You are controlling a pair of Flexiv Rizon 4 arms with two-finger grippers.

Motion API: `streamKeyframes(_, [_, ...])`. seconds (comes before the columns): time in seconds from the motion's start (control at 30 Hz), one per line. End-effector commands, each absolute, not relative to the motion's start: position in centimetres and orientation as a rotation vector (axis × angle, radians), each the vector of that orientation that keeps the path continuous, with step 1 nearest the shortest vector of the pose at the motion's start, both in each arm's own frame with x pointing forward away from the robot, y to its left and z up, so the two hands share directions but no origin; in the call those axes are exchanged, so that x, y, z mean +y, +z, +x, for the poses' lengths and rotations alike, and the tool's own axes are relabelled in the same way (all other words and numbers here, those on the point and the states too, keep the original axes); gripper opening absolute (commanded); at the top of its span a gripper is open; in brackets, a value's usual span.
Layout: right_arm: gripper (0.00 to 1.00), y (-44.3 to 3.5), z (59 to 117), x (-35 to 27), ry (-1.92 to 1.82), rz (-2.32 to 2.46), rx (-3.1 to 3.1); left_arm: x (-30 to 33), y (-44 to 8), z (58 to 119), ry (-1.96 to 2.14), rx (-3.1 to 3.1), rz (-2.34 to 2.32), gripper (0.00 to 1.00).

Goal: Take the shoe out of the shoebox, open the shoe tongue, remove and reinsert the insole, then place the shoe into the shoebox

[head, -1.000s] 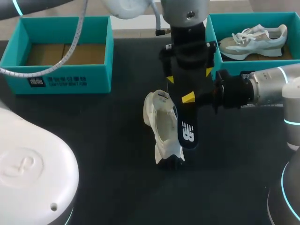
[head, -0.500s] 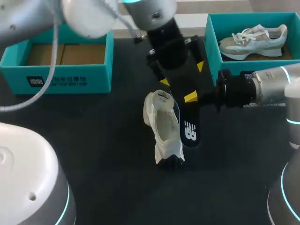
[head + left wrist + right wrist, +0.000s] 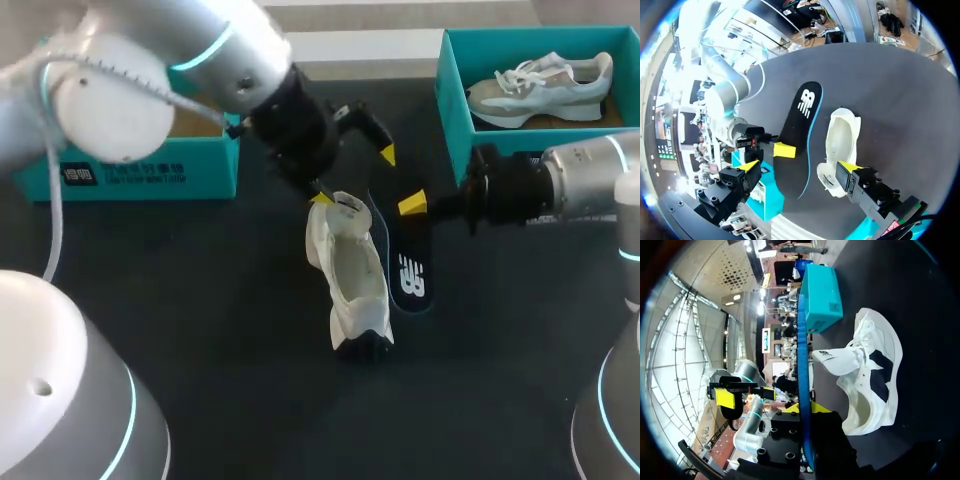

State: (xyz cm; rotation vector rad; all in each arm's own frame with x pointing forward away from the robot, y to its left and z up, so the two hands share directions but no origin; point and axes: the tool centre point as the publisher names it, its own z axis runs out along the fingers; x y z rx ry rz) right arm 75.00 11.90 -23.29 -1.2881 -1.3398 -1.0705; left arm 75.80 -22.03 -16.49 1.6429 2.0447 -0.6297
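Observation:
A white shoe lies on the dark table, its opening facing up and its tongue pulled out. Beside it on the right, a dark insole with a blue edge is tilted, its far end pinched by my right gripper, which is shut on it. In the right wrist view the insole's edge runs out from between that gripper's fingers, with the shoe beside it. My left gripper hangs open above the shoe's tongue. Its wrist view shows the insole and the shoe ahead of the gripper.
A teal shoebox with a bare cardboard floor stands at the back left. Another teal box at the back right holds a grey and white shoe. Bare table lies in front of and left of the white shoe.
My left arm has swung away to the left from above the insole, gripper still open. The right gripper has barely moved, and the insole is still tilted beside the shoe.

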Motion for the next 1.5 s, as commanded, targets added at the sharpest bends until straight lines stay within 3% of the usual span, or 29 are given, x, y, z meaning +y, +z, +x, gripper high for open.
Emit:
streamKeyframes(0.03, [0.00,-23.1,74.7,11.8,-1.069,-1.296,-1.344,-21.5,-16.9,75.6,-0.755,1.905,1.522,1.00])
streamKeyframes(0.3, [0.00,-23.2,74.6,11.6,-1.076,-1.291,-1.349,-21.5,-16.9,75.6,-0.755,1.905,1.522,1.00])
streamKeyframes(0.53, [0.00,-22.3,74.4,11.8,-1.095,-1.280,-1.310,-21.5,-20.5,76.9,-0.815,1.721,1.180,1.00])
streamKeyframes(0.77, [0.00,-21.3,74.2,12.1,-1.064,-1.263,-1.287,-21.4,-20.7,77.8,-0.922,1.592,0.945,1.00])
streamKeyframes(1.5, [0.00,-19.7,73.6,13.2,-1.049,-1.218,-1.236,-21.8,-20.2,78.2,-1.009,1.271,0.888,1.00])
